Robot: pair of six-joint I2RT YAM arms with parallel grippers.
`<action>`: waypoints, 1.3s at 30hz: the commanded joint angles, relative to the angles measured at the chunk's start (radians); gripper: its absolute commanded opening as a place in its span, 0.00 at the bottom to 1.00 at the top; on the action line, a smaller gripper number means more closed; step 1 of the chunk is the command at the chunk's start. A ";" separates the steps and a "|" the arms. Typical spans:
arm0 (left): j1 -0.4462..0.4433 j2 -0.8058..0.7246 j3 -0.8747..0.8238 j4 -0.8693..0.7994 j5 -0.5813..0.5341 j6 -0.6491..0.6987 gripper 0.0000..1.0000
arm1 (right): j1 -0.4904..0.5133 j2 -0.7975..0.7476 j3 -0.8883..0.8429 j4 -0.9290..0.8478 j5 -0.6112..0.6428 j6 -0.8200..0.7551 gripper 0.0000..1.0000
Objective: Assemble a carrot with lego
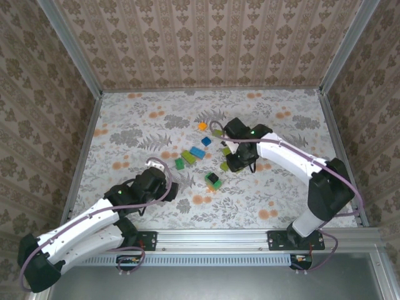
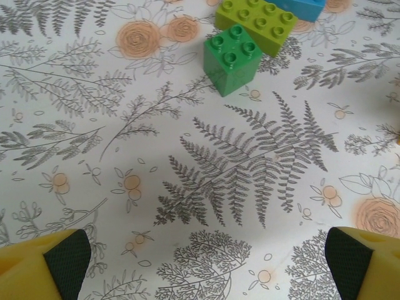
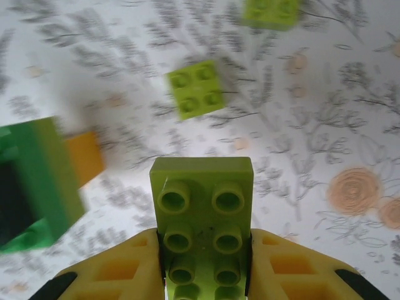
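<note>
My right gripper (image 3: 203,265) is shut on a long lime brick (image 3: 201,215), studs facing the camera, held above the table. In the top view the right gripper (image 1: 235,162) hovers just right of the carrot build (image 1: 213,180), a small stack of dark green and black with orange beneath it. That stack (image 3: 34,187) is blurred at the left edge of the right wrist view, with its orange brick (image 3: 84,156) beside it. My left gripper (image 2: 206,265) is open over bare cloth. A green 2x2 brick (image 2: 232,57) and a lime 2x4 brick (image 2: 257,22) lie ahead of it.
Loose lego lies mid-table: a blue brick (image 1: 197,152), another blue one (image 1: 206,141), an orange one (image 1: 202,125) and a lime one (image 1: 225,150). A lime 2x2 brick (image 3: 197,89) lies ahead of the right gripper. Patterned walls (image 1: 200,44) enclose the table.
</note>
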 commanded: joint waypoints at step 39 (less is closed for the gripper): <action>-0.126 -0.278 -0.136 0.151 0.187 0.152 1.00 | 0.210 0.241 0.301 -0.198 -0.083 0.060 0.31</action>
